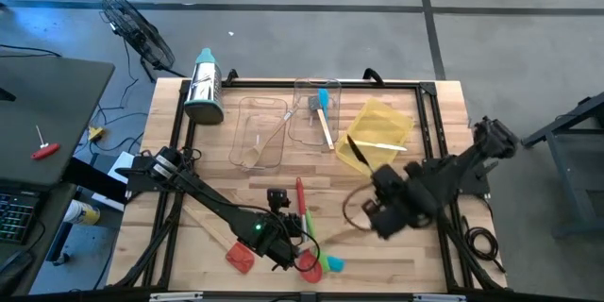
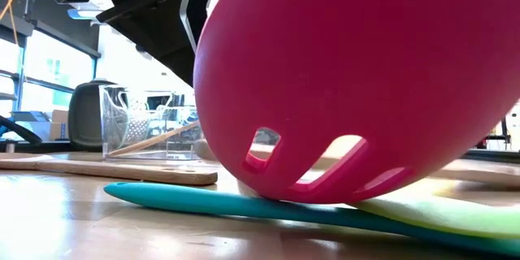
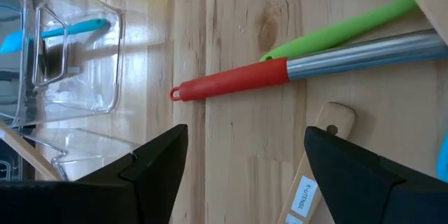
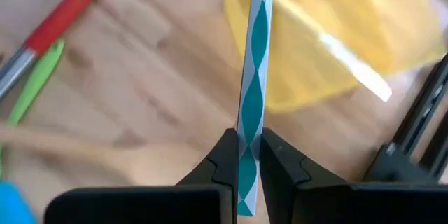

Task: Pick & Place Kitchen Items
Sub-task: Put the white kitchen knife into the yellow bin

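Observation:
Several kitchen items lie near the table's front edge: a red slotted spoon (image 2: 357,81) resting on a teal utensil (image 2: 244,205) and a green one (image 2: 455,215), a red spatula (image 1: 240,257), and a wooden spatula (image 2: 106,166). My left gripper (image 3: 245,140) hovers open over them, beside a wooden handle's end (image 3: 329,120) and short of a red-handled metal utensil (image 3: 231,82). In the high view it is at the front centre (image 1: 286,243). My right gripper (image 4: 250,140) is raised at the right (image 1: 379,215), shut on a slim teal-and-white patterned utensil (image 4: 253,56). My right gripper pinches the slim teal-and-white utensil between its two fingers close to one end (image 4: 246,155), flat sides against the fingers. It runs on crosswise to the fingers, toward the back left. It is lifted clear above the table, its far part (image 4: 260,0) over the yellow tray.
At the back stand a steel grater with a teal top (image 1: 203,90) and two clear trays (image 1: 260,132) (image 1: 316,104), one holding a teal and a wooden utensil. A yellow tray (image 1: 382,130) with cutlery sits at the back right. A black frame (image 1: 429,104) edges the table.

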Robot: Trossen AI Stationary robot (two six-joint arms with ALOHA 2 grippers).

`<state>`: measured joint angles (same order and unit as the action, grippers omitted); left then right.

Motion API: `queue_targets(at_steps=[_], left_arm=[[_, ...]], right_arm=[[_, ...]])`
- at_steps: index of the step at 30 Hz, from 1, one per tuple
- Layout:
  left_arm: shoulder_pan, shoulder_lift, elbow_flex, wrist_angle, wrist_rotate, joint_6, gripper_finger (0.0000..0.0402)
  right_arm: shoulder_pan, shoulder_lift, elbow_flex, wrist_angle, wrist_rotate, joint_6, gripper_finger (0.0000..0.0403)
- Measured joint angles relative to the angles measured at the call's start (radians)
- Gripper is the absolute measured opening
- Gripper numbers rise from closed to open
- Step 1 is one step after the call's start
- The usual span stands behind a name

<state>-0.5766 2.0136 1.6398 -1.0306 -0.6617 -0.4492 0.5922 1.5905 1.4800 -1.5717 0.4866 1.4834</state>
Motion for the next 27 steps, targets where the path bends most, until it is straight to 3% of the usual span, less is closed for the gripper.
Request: queue_targets(at_steps=[9,15,22,27], left_arm=[[0.0,0.0,0.0,-0.063,-0.003,-0.003,0.0283],[0.0,0.0,0.0,-0.135,-0.003,-0.06,0.0283],[-0.002,-0.001,-0.08,-0.171,-0.002,-0.114,0.0283],[0.0,-0.001,-0.149,-0.167,0.0,-0.157,0.0283]], right_arm=[[-0.248,-0.05,-0.01,0.001,0.124,-0.205,0.0024],[-0.387,-0.14,-0.172,0.068,0.102,-0.201,0.0024],[-0.479,-0.262,-0.466,0.406,0.016,-0.251,0.0024],[-0.534,-0.287,-0.592,0.642,-0.053,-0.321,0.0024]])
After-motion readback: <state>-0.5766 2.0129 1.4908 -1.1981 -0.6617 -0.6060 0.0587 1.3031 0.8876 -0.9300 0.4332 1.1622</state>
